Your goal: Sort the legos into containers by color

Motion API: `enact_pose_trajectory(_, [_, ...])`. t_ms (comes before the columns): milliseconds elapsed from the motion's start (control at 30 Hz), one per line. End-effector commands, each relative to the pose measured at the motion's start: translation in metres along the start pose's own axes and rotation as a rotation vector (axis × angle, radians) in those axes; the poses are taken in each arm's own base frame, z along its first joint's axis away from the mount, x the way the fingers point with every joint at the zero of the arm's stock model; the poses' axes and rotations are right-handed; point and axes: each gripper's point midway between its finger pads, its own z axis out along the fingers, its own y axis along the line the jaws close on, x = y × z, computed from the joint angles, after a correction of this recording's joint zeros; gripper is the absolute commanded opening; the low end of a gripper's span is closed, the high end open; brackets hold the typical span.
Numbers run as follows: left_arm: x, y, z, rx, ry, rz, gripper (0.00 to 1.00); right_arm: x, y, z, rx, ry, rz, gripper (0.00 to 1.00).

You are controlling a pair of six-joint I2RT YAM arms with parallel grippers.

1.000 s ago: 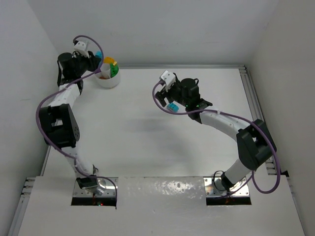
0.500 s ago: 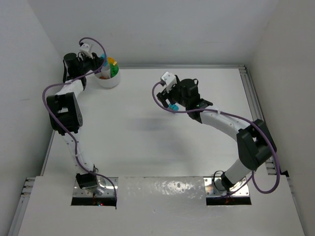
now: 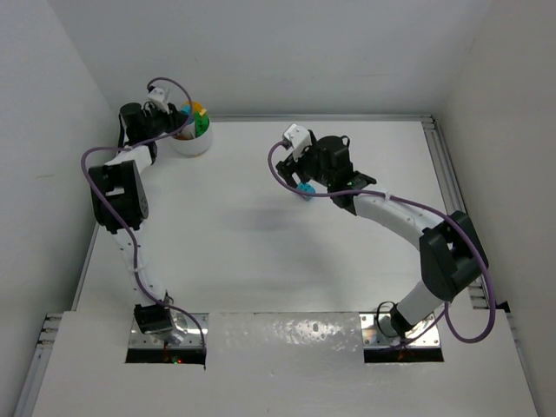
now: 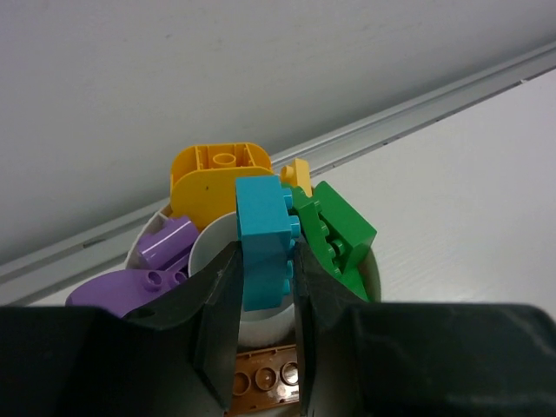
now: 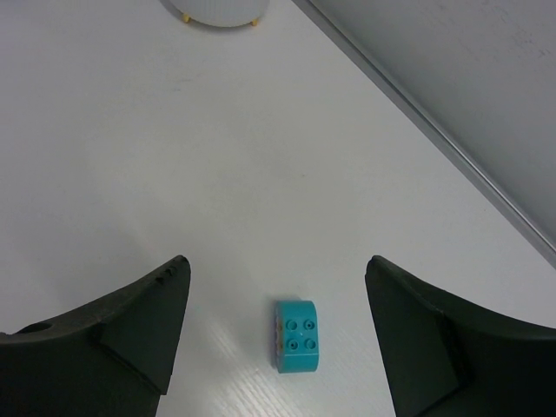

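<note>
The left fingers [image 4: 217, 321] pinch a teal brick [image 4: 263, 243] just over the bowl [image 3: 193, 146], which sits at the 11 o'clock corner of the surface [image 5: 174, 174]. A green brick [image 4: 339, 234] lies at its 3 o'clock. The right fingers [image 5: 130, 330] hang spread wide, touching nothing, with a second teal brick [image 5: 295, 337] on the surface between them.

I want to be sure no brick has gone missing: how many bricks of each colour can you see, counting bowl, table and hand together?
Teal brick: 2
Green brick: 2
Purple brick: 2
Orange brick: 1
Yellow brick: 1
Brown brick: 1
Total: 9
</note>
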Motion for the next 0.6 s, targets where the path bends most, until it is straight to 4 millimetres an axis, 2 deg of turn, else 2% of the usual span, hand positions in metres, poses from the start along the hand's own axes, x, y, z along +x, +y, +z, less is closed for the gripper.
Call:
enact_pose_trajectory(0, [-0.027,0.008,-0.001,-0.018,-0.057,0.078,0.05,-0.033,-0.011,-0.006,0.023,-0.069,-0.016,0.81])
enact_pose_trajectory(67, [-0.029,0.014,-0.001,-0.047,-0.065,0.068,0.06,-0.035,-0.011,-0.006,0.02,-0.073,-0.015,0.81])
enact_pose_trajectory(167, [-0.032,0.015,0.0,-0.04,-0.071,0.075,0.23,-0.036,-0.01,-0.005,0.015,-0.073,-0.017,0.81])
enact_pose_trajectory(200, [-0.031,0.014,0.001,-0.04,-0.069,0.073,0.34,-0.036,-0.011,-0.005,0.016,-0.072,-0.018,0.81])
enact_pose_trajectory(300, [-0.035,0.016,0.0,-0.045,-0.073,0.069,0.45,-0.035,-0.01,-0.005,0.013,-0.069,-0.019,0.81])
enact_pose_trajectory(367, [-0.04,0.017,0.0,-0.048,-0.08,0.062,0.49,-0.036,-0.01,-0.005,0.012,-0.068,-0.019,0.81])
enact_pose_trajectory(500, [-0.06,0.017,0.0,-0.047,-0.109,0.069,0.52,-0.035,-0.011,-0.003,0.013,-0.048,-0.003,0.81])
enact_pose_trajectory(533, [-0.064,0.018,-0.001,-0.045,-0.115,0.068,0.52,-0.032,-0.011,-0.002,0.013,-0.034,0.004,0.81])
enact_pose_trajectory(567, [-0.069,0.016,-0.001,-0.036,-0.123,0.07,0.52,-0.02,-0.01,-0.001,0.011,0.015,0.014,0.81])
